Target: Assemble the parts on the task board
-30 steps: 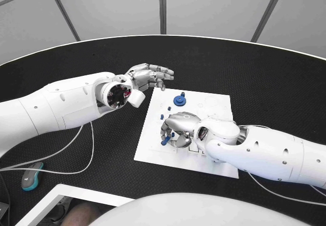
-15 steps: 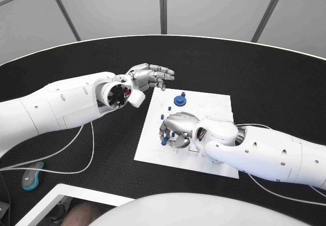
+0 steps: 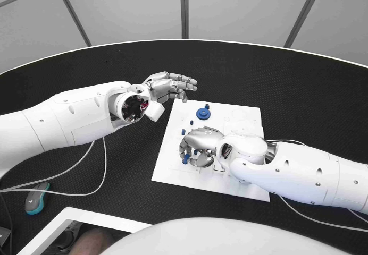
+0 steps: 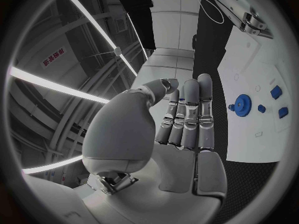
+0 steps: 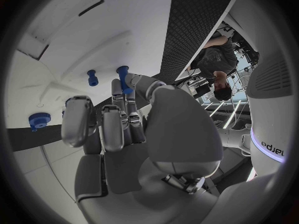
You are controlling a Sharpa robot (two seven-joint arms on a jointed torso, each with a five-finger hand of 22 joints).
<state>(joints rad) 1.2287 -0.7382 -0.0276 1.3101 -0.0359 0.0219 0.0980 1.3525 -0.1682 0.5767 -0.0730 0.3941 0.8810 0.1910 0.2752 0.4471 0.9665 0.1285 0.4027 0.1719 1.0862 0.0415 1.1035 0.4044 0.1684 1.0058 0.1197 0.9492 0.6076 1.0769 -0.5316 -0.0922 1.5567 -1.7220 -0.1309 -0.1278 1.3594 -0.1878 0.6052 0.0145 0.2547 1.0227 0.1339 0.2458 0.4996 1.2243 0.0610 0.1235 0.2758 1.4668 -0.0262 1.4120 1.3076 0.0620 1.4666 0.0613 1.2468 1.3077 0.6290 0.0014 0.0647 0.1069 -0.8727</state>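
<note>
The white task board [image 3: 237,119] lies in the middle of the black table. On its far part sits a blue gear [image 3: 202,112], also in the left wrist view [image 4: 241,105] and the right wrist view [image 5: 39,120]. Small blue pegs [image 3: 182,130] stand near the board's left edge. My right hand [image 3: 201,144] hangs low over the board's middle and pinches a blue peg [image 5: 122,77] between thumb and a finger; its tip shows under the hand [image 3: 186,155]. Another peg [image 5: 92,77] stands on the board just beyond. My left hand [image 3: 170,85] hovers off the board's far left corner, holding nothing, fingers loosely extended [image 4: 187,114].
White cables [image 3: 84,180] trail over the table on the left. A small blue-grey object [image 3: 34,198] lies at the left front. A white frame [image 3: 69,218] sits at the table's front edge.
My right hand has shifted slightly over the board with the peg still pinched. The left hand has not moved.
</note>
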